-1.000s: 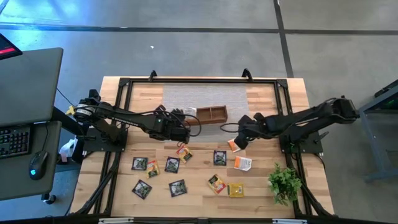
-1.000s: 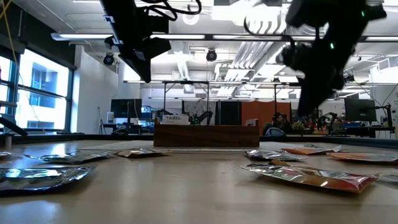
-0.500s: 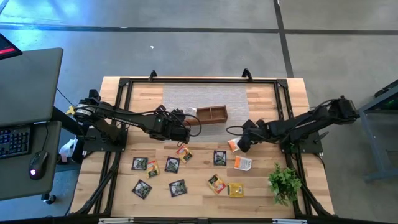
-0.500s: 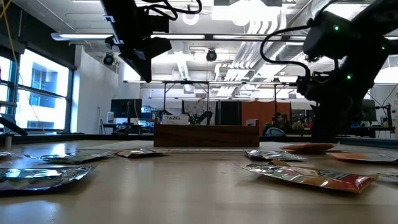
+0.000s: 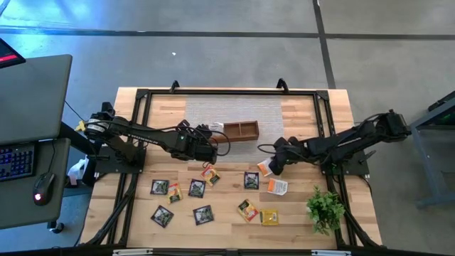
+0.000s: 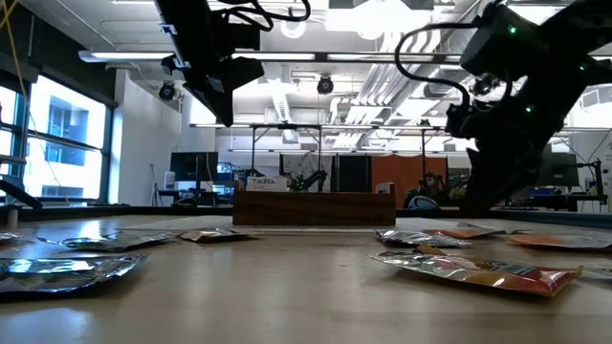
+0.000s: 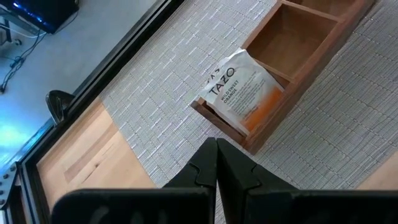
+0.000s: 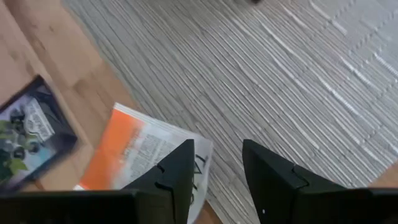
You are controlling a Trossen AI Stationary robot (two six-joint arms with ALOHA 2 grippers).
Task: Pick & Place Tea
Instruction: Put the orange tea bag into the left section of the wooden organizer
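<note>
flat square tea sachet [image 8: 140, 163] on woven mat [image 8: 267, 81], right pincer [image 8: 214, 180] open above, left pincer [image 7: 216, 163] closed

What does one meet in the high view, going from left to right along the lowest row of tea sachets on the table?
Dark sachet → dark sachet → yellow sachet → yellow sachet → green plant.

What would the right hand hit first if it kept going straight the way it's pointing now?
Probably the white-and-orange tea sachet lying just under the right hand, at the edge of the grey mat. Its fingers stand apart above it; depth is unclear.
</note>
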